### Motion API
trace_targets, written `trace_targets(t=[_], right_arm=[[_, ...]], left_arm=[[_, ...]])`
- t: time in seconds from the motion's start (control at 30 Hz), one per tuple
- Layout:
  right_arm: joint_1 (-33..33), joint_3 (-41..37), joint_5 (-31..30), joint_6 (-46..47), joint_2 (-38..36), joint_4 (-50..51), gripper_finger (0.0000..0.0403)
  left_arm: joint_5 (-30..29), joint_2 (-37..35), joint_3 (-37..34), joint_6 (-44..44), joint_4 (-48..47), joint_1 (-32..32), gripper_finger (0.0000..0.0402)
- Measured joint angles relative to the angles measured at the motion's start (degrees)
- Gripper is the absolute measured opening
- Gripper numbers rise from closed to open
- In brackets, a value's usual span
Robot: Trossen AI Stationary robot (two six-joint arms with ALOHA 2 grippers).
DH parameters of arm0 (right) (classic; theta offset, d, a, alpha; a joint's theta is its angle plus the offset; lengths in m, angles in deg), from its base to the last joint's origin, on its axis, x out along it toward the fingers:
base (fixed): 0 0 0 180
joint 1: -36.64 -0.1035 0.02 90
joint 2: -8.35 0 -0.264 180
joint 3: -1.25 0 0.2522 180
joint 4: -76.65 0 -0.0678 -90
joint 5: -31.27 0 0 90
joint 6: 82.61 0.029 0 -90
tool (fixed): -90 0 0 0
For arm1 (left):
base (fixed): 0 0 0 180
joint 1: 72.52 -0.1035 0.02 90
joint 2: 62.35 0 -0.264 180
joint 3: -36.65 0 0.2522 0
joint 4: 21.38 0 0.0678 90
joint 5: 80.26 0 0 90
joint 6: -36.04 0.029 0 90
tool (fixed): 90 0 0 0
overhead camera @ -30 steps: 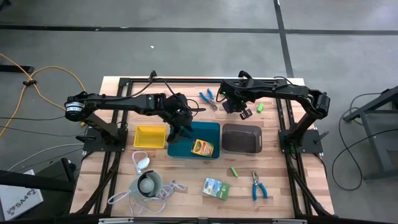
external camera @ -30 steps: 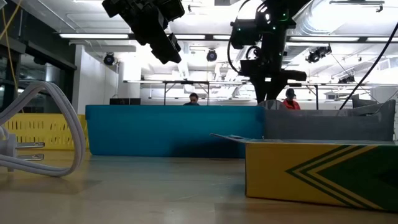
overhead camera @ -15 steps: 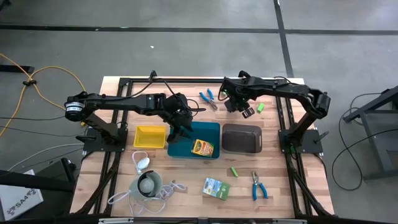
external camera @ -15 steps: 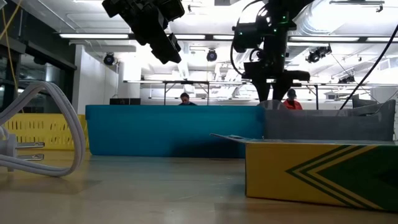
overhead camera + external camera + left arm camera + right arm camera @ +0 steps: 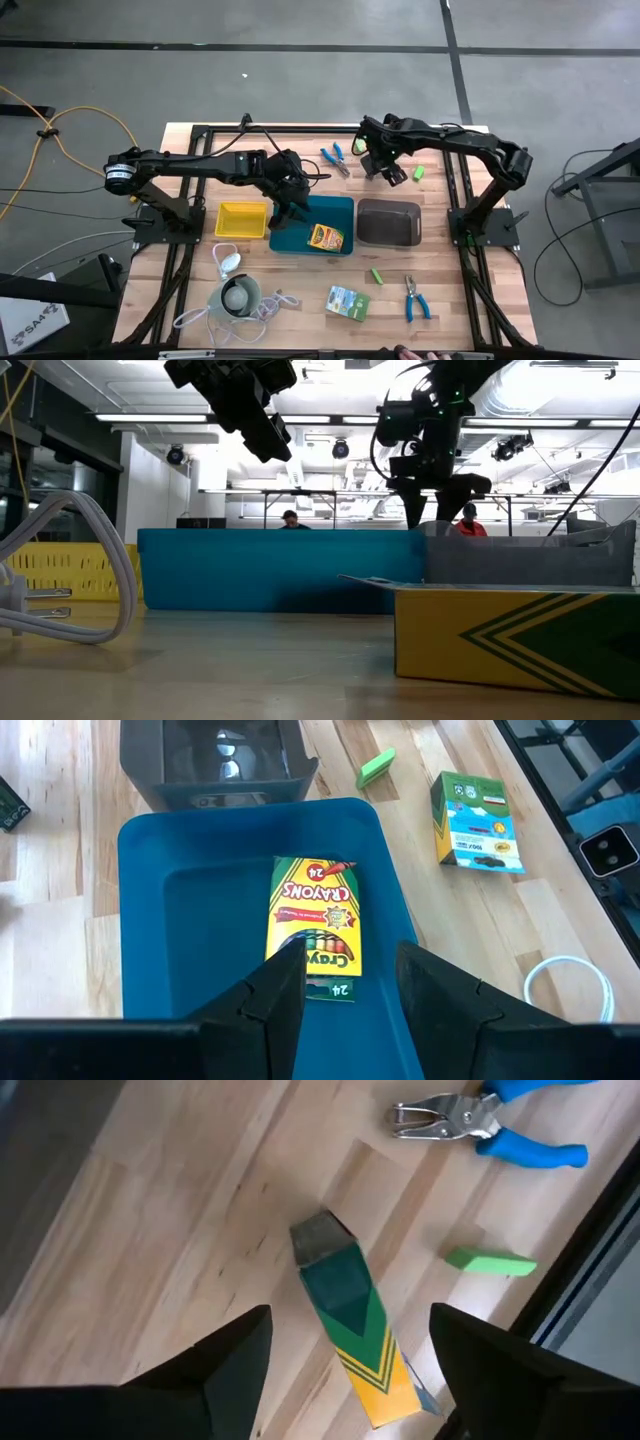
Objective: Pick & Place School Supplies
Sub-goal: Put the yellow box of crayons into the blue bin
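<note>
Pale butcher-block wood table [image 5: 250, 290] on a grey concrete floor. From above: three trays (yellow [image 5: 241, 219], teal [image 5: 295, 236], dark grey [image 5: 389, 222]), two blue-handled tools [image 5: 334, 158] [image 5: 415, 297], three lime blocks [image 5: 418, 173] [image 5: 377, 275], one green-and-white pack [image 5: 347, 301].

Low down, a bright workshop with two people behind.

Left gripper [image 5: 348, 982], spread and empty, hangs over the crayon box [image 5: 313, 924] lying lengthwise in the teal tray.

Right gripper [image 5: 348, 1342], wide apart, sits above a second crayon box [image 5: 360, 1330], diagonal on the wood.

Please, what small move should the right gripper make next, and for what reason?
Probably lower straight down. The right gripper is open and hovers over the yellow-and-green box, which lies on the wood between its fingers, not gripped. It seems lined up, so coming down around it before closing looks sensible.
</note>
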Motion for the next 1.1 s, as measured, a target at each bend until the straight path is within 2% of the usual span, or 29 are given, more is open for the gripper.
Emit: trace_targets(t=[0.13,0.33,0.73,0.93,1.1], right_arm=[[1.4,0.0,3.0,-0.1,0.3,-0.5,0.0257],[2.3,0.0,4.1,-0.7,2.3,-0.9,0.0256],[3.7,0.0,1.9,-2.6,6.5,-1.9,0.0256],[3.8,0.0,-1.8,-3.2,6.8,-2.2,0.0255],[3.9,0.0,-1.9,-3.2,6.8,-2.6,0.0235]], left_arm=[[0.0,0.0,0.0,0.0,0.0,0.0,0.0150],[0.0,0.0,0.0,0.0,0.0,0.0,0.0150],[0.0,0.0,0.0,0.0,0.0,0.0,0.0150],[0.0,0.0,0.0,0.1,0.0,0.0,0.0150],[0.0,0.0,0.0,0.1,0.0,0.0,0.0150]])
